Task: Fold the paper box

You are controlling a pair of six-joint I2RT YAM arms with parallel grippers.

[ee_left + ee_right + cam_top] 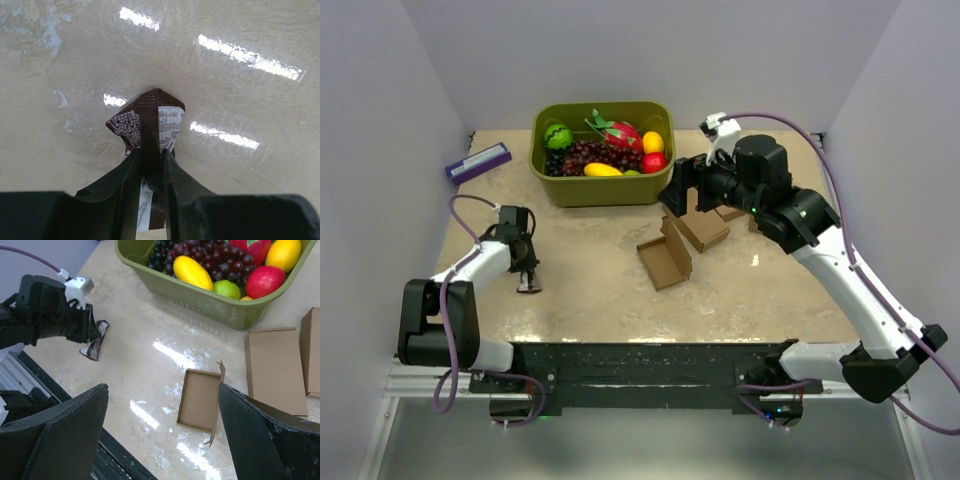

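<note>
— How far along is the fold?
— Well along, I'm judging. The paper box [665, 258] is lying open near the middle of the surface [590, 290], its walls fully raised and its flaps untucked. Tucking and closing are looking like the work left. More closed brown cardboard boxes [705, 228] are lying just beyond it, toward one o'clock.
— And your arms?
— My right claw [677, 197] is hovering over the box's twelve o'clock side, close to the green fruit basket [603, 190], jaws spread wide and touching nothing. My left arm is reaching low at nine o'clock, its claw [151, 160] pinching a small printed wrapper [150, 117] on the surface, well apart from the box.
</note>
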